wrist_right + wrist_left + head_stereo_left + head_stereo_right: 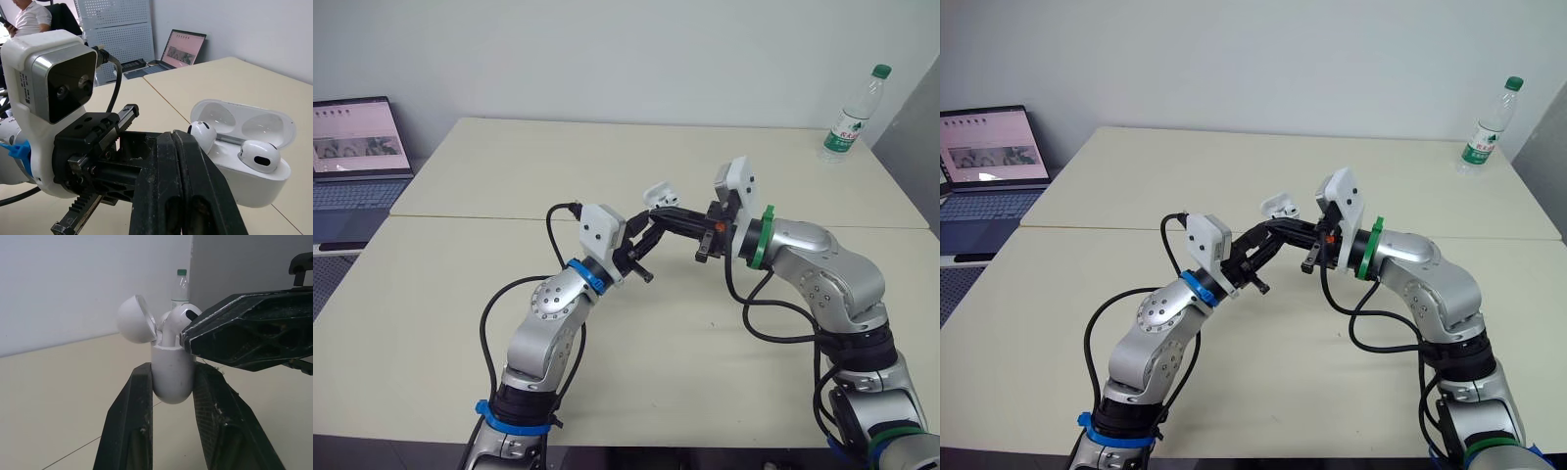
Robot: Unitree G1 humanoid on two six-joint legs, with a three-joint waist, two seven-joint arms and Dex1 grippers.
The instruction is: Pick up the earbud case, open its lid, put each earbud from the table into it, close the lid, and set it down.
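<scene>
Nothing can be read: the print on the bottle's [850, 116] label, the lines on the laptop's [357, 137] screen and the small sticker [25, 81] on the side of the wrist camera housing are all too small to make out.

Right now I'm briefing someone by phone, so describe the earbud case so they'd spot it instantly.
Over the middle of the pale table, the left tool holds the earbud case off the surface. It is a small white rounded pod with its lid flipped open and two earbuds showing, unlike the tall clear bottle at the far right corner.
</scene>
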